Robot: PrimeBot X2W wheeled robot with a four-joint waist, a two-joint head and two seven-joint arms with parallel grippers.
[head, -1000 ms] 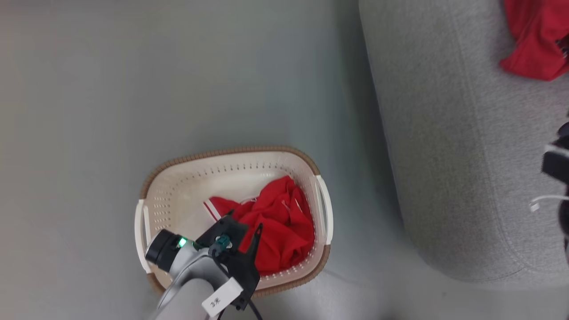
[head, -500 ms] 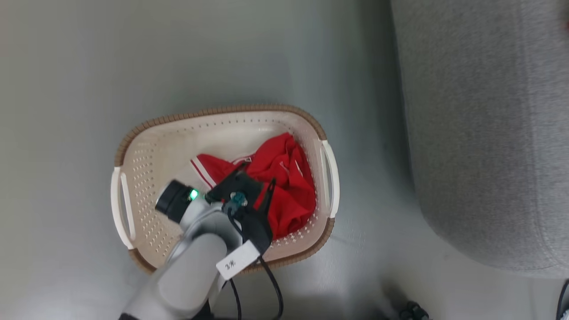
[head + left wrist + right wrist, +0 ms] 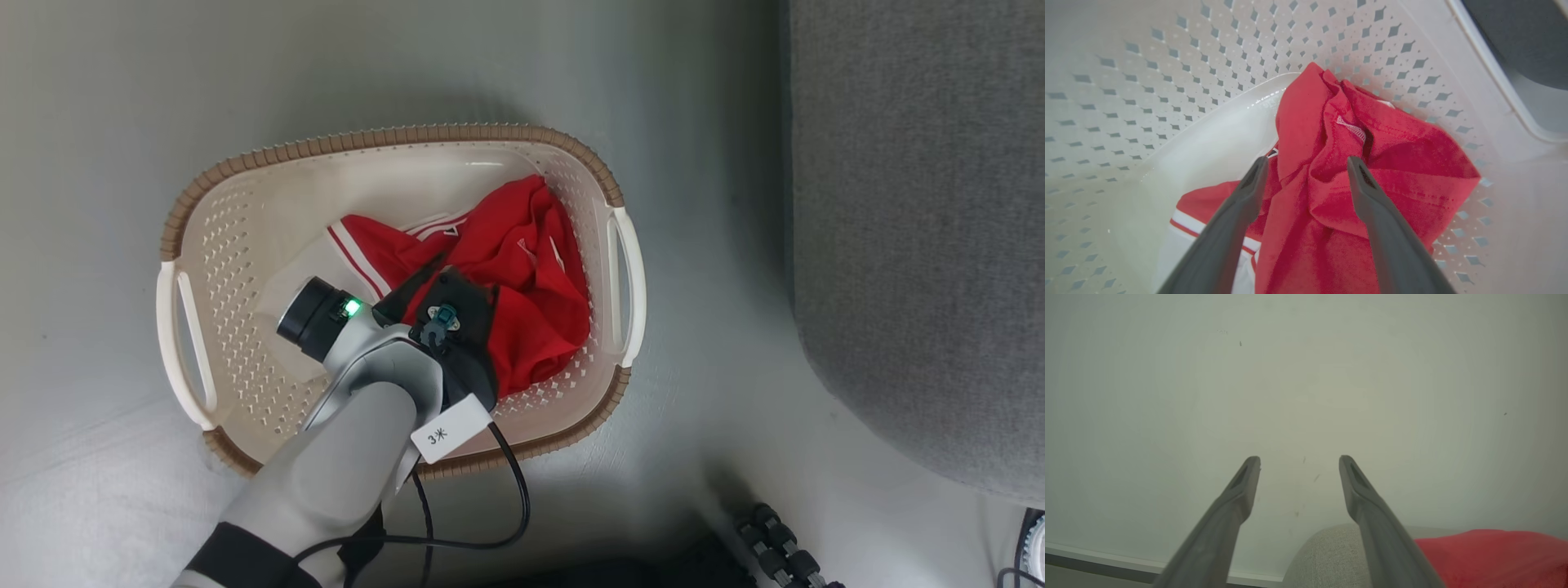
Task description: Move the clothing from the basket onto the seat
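The cream basket (image 3: 392, 140) with a brown rim stands on the floor left of the grey seat (image 3: 914, 245). Red clothing (image 3: 531, 269) with white stripes lies bunched in its right half. My left gripper (image 3: 465, 273) reaches down into the basket. In the left wrist view it (image 3: 1306, 163) is open, its fingertips astride a raised fold of the clothing (image 3: 1392, 163) near the perforated basket wall (image 3: 1167, 61). My right gripper (image 3: 1299, 462) is open and empty, pointing at a pale wall. Below it, more red clothing (image 3: 1494, 555) lies on the seat (image 3: 1323, 555).
A black cable (image 3: 510, 498) loops from my left forearm over the grey floor in front of the basket. A dark ribbed part (image 3: 784, 551) sits at the bottom right near the seat's corner. A baseboard (image 3: 1106, 559) runs along the wall.
The head camera has tilted and turned, so the basket sits higher and larger and the seat has slid right. My left gripper has gone deeper into the basket, onto the red clothing.
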